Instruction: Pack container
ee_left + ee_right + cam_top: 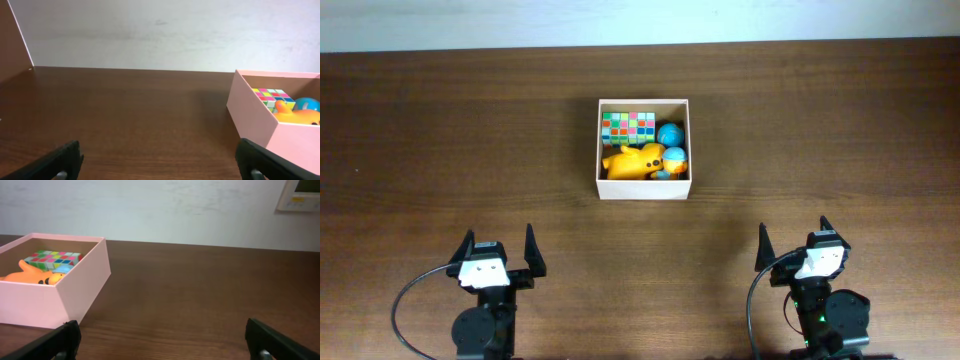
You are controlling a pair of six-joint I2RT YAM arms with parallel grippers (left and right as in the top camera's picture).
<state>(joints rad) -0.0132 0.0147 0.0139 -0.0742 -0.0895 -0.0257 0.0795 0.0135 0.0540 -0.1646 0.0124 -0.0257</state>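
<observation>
The left gripper (500,250) is seen near the table's near edge, toward the near-left corner. Its jaws are spread wide and nothing is held between them. The right gripper (794,250) is placed likewise toward the near-right corner, also wide open and empty. Both are well apart from the container (642,189), which is set midway between the left and right edges and closer to the far edge than to the near one.

Inside the container, a multicoloured cube (628,126) is lodged in the far-left corner. A yellow toy (632,161) is laid along the near wall, and a blue ball and a blue-and-orange toy are tucked against the right wall. No loose toy is seen on the bare table (460,120) in any view, so the packing is judged to be finished or nearly so.

The step in hand is taken to be a parked, hands-off pose. For it to be done well, the fingers should be kept open and raised near the near edge, and no sweep toward the light, thin-walled box should be made, since it could easily be nudged out of place. Whether the yellow toy sits above the rim cannot be told. If it does, it should be pressed down gently rather than gripped.
</observation>
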